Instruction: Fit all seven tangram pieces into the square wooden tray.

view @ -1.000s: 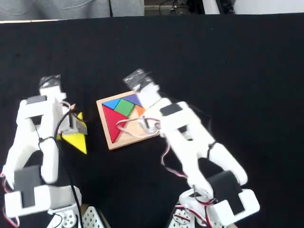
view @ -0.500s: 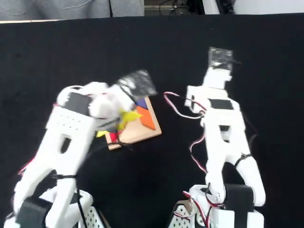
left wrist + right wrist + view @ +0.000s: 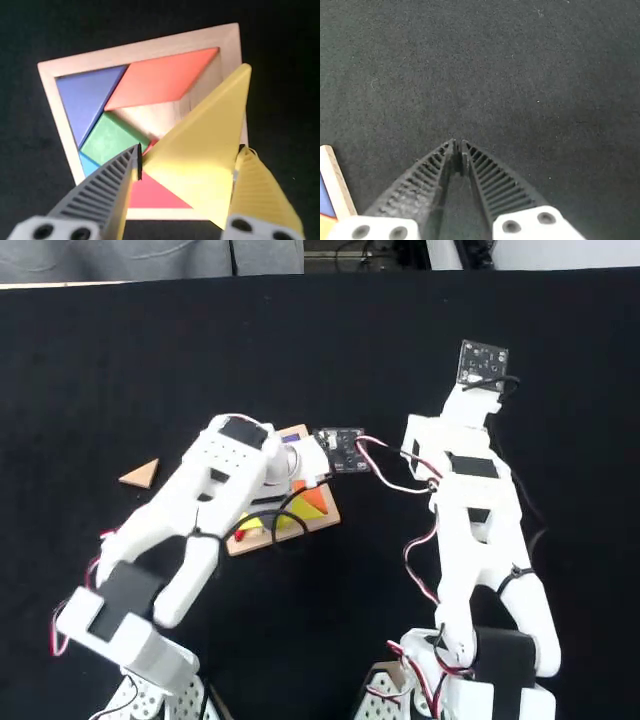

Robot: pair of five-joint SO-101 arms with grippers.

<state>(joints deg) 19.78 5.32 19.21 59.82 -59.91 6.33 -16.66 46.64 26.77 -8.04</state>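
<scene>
We see the left gripper (image 3: 186, 159) pinching a large yellow triangle (image 3: 200, 150) between its fingers, one finger on each side of the piece. The triangle hangs tilted over the square wooden tray (image 3: 135, 50), its long point reaching toward one corner of the frame. We cannot tell whether it touches the tray. Inside the tray a dark blue triangle (image 3: 85, 95) lies against one wall, and an orange parallelogram (image 3: 162, 77) lies beside it along the neighbouring wall. A green square (image 3: 107, 145) sits tucked under the blue triangle, touching it. A sliver of a light blue piece (image 3: 86, 162) shows beside the green square, and a red triangle (image 3: 155, 192) lies partly hidden beneath the yellow one. A patch of bare wood (image 3: 150, 117) shows between the parallelogram and the green square. In the high view the left arm reaches across the tray. A small tan triangle (image 3: 140, 474) lies flat on the black bench (image 3: 400, 330), well apart from the tray (on the far side of the left arm from it). The right gripper (image 3: 458, 150) hangs over bare bench with its fingers pressed together and nothing between them. One corner of the tray's rim is just in sight beside it.
</scene>
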